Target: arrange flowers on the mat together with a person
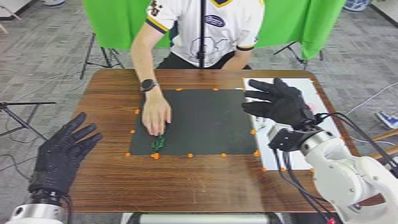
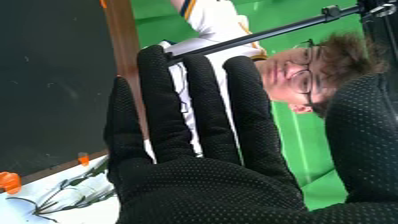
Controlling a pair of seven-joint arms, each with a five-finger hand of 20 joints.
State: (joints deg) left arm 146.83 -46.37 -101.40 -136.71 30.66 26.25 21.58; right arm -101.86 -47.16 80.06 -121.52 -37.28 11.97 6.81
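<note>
Green sprig (image 1: 158,144) lies on the mat (image 1: 206,122) at the person's hand (image 1: 155,112).

A person's hand (image 1: 156,111), with a watch (image 1: 148,85) on the wrist, reaches onto the dark mat (image 1: 202,122), its fingertips at a green sprig (image 1: 158,144) near the mat's near left corner. Orange marks (image 1: 155,156) line the mat on the brown desk (image 1: 178,190). To its right lies a white sheet (image 1: 271,160), partly under the right robot hand (image 1: 284,106), which hangs above it with fingers spread. The left robot hand (image 1: 59,156) is by the desk's left edge, fingers extended. Behind the person's white shirt (image 1: 213,30) hangs green cloth (image 1: 115,22).
</note>
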